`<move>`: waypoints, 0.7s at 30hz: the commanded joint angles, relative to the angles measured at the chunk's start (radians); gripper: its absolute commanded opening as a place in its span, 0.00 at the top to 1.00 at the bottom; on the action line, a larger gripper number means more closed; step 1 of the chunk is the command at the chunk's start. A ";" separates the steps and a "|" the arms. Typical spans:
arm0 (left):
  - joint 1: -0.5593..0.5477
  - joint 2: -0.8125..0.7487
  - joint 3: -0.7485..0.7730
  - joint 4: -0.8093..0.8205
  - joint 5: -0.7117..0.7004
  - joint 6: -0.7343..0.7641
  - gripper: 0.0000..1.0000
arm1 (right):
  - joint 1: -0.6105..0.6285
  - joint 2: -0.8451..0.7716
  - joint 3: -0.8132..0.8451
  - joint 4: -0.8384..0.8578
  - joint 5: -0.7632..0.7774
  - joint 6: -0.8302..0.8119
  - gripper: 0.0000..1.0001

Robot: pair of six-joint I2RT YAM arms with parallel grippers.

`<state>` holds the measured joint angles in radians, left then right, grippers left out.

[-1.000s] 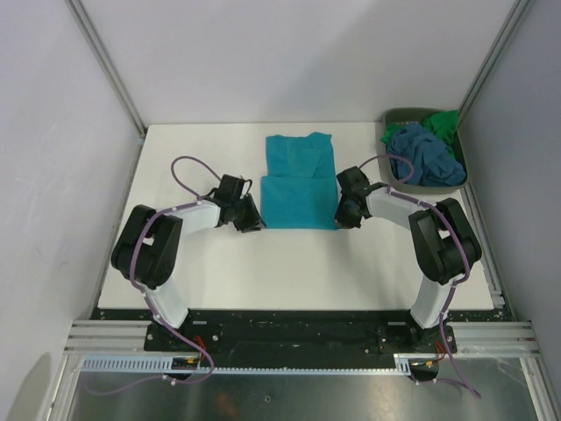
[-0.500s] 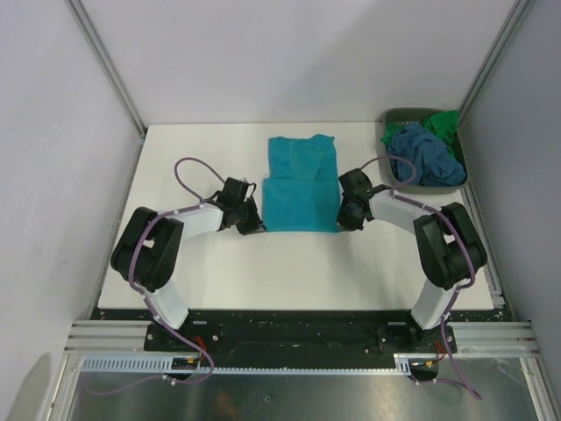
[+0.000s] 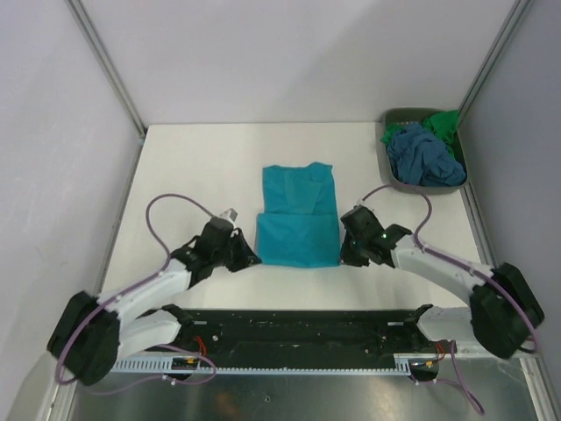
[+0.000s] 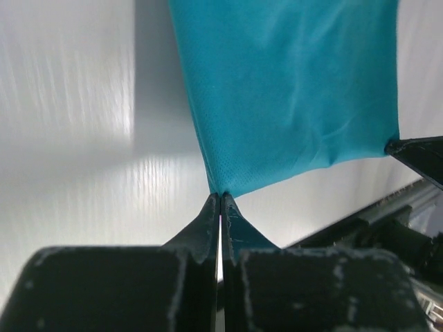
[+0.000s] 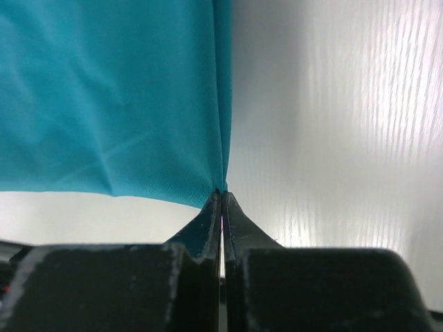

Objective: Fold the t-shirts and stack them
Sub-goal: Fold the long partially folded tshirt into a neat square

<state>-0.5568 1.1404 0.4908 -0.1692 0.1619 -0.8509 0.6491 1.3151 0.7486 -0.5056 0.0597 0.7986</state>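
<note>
The teal t-shirt (image 3: 298, 219) lies partly folded in the middle of the white table (image 3: 193, 167), its near half doubled over. My left gripper (image 3: 250, 260) is shut on its near left corner, seen in the left wrist view (image 4: 220, 194). My right gripper (image 3: 344, 258) is shut on its near right corner, seen in the right wrist view (image 5: 221, 192). The cloth (image 4: 291, 90) stretches taut between the two grippers and shows in the right wrist view too (image 5: 111, 97). The slate-blue t-shirt (image 3: 421, 158) and the bright green t-shirt (image 3: 443, 123) lie crumpled in the bin.
The grey-green plastic bin (image 3: 396, 114) stands at the back right corner of the table. The near table edge and the black arm mounting rail (image 3: 298, 320) run just below the grippers. Frame posts stand at the back corners.
Both grippers have pulled toward the near table edge, dragging the teal t-shirt with them. Both arms are now stretched low over the front of the table.
</note>
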 commanded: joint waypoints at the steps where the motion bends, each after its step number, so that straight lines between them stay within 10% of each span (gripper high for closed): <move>1: -0.060 -0.196 -0.068 -0.056 -0.046 -0.094 1.00 | 0.107 -0.167 -0.029 -0.111 0.088 0.136 1.00; 9: -0.088 -0.357 -0.037 -0.166 -0.115 -0.115 1.00 | 0.179 -0.297 -0.013 -0.176 0.137 0.191 1.00; 21: 0.010 -0.056 0.336 -0.191 -0.204 0.054 1.00 | -0.079 -0.075 0.330 -0.155 0.052 -0.048 1.00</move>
<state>-0.6044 0.9699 0.6647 -0.3820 0.0017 -0.8909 0.6567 1.1519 0.9554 -0.6983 0.1455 0.8623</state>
